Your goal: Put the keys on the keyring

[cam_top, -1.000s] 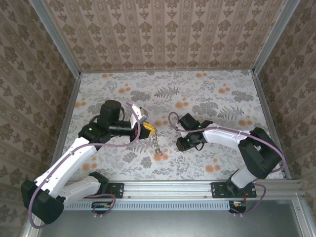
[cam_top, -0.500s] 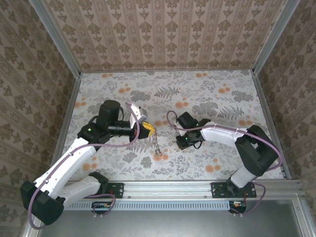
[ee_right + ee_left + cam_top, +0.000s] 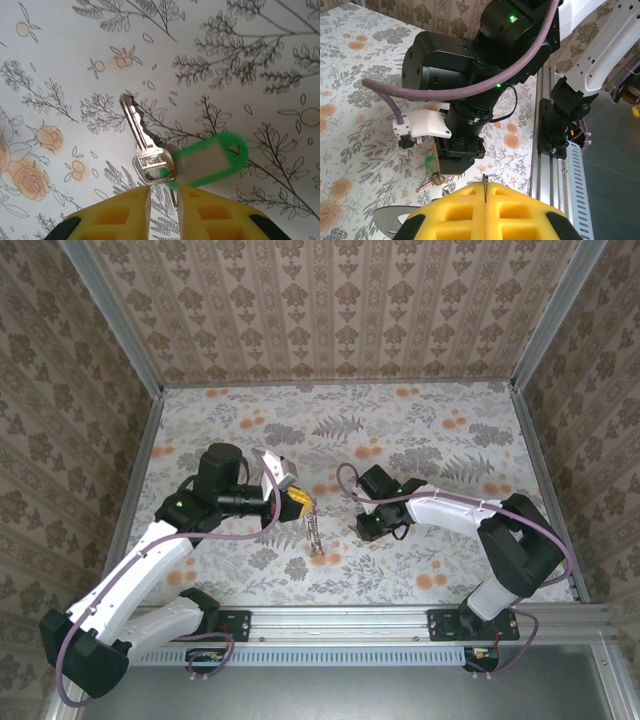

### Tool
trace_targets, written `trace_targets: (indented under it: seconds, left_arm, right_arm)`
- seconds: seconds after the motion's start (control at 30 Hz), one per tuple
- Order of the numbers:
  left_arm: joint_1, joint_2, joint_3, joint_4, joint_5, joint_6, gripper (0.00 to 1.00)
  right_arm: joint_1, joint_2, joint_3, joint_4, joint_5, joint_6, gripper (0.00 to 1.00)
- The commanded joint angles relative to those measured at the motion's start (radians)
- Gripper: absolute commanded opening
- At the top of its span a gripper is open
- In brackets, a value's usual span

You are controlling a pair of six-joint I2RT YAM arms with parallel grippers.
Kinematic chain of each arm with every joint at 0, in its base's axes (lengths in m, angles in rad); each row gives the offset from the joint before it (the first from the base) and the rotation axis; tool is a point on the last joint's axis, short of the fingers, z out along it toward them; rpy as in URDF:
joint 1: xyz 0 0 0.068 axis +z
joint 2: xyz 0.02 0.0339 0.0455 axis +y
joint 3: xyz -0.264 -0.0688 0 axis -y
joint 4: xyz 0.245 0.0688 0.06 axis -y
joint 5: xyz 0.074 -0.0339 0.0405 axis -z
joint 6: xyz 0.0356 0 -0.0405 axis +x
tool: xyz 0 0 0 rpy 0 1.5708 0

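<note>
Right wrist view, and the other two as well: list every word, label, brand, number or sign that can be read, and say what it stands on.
No text can be read in any of the views.
On the green tag, the pale insert looks blank.
On the key, any stamp on the head is too blurred to read.

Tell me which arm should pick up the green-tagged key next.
Right. The right claw sits over the silver key with the green plastic tag, fingertips either side of its head. The left claw is shut on the thin grey wire keyring, so it is occupied.
</note>
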Motion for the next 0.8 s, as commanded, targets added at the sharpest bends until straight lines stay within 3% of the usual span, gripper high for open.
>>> trace_targets:
  seconds: [0.0,0.77]
  left_arm:
    - [0.008,-0.02,0.005,0.016,0.037,-0.002,0.0]
    - [0.011,-0.021,0.003,0.015,0.039,-0.001,0.0]
  right_arm:
    - [0.006,-0.03,-0.031,0.006,0.015,0.024,0.22]
    - [0.004,-0.007,-0.071,0.099,0.03,0.044,0.21]
